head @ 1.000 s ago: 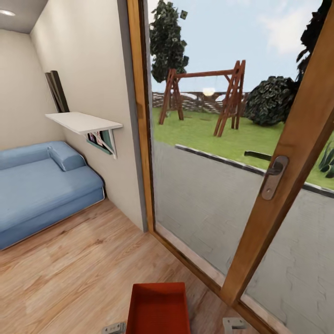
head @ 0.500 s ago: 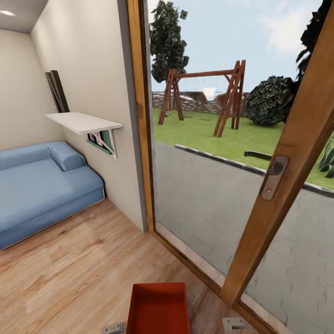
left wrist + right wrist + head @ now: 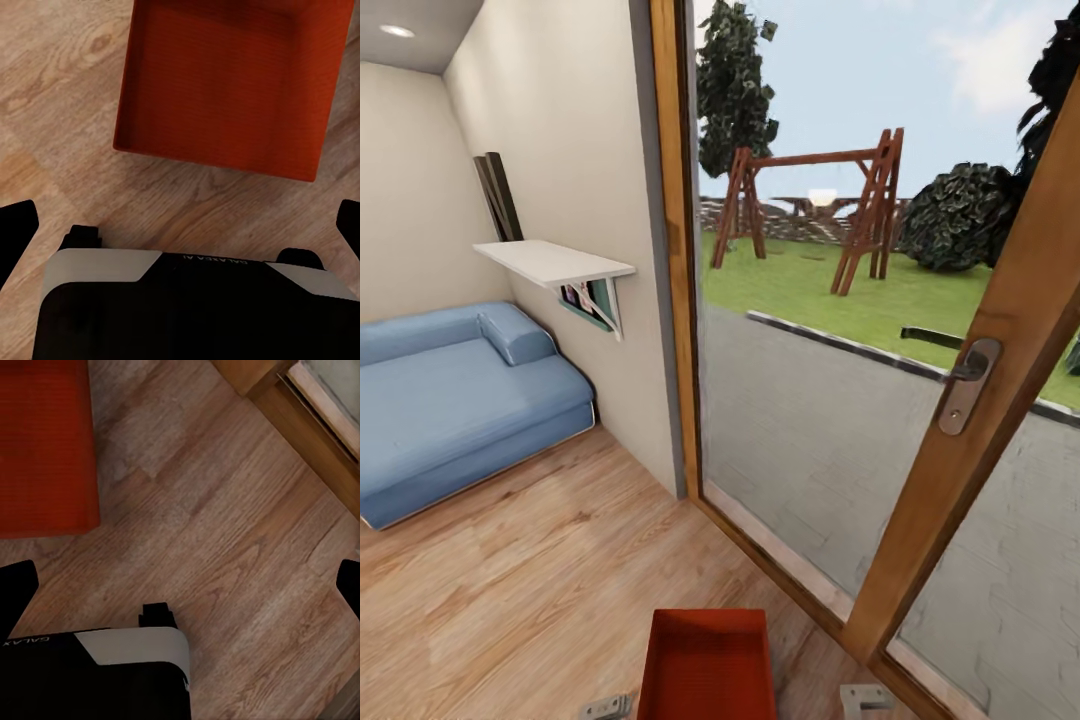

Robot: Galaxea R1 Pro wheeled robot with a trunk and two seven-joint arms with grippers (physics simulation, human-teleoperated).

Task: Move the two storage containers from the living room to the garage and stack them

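One red-orange storage container (image 3: 708, 665) lies open side up on the light wood-plank flooring of the living room, just ahead of my base. In the left wrist view the container (image 3: 225, 82) is beyond my left gripper (image 3: 182, 225), which is open, with nothing between its dark fingertips (image 3: 16, 229). My right gripper (image 3: 182, 585) is also open and holds nothing. In that view the container (image 3: 41, 442) lies off to one side of it. Neither gripper touches the container. Grey parts of my arms (image 3: 605, 708) flank the container in the head view.
A wood-framed glass door (image 3: 960, 440) with a metal handle (image 3: 965, 385) stands close on the right, its sill (image 3: 330, 405) near my right arm. A blue sofa (image 3: 450, 400) and a white wall shelf (image 3: 555, 262) are at the left. My dark base (image 3: 187, 307) is under the arms.
The whole head view has shifted slightly, so the camera moved. The container and both open grippers look the same as before.
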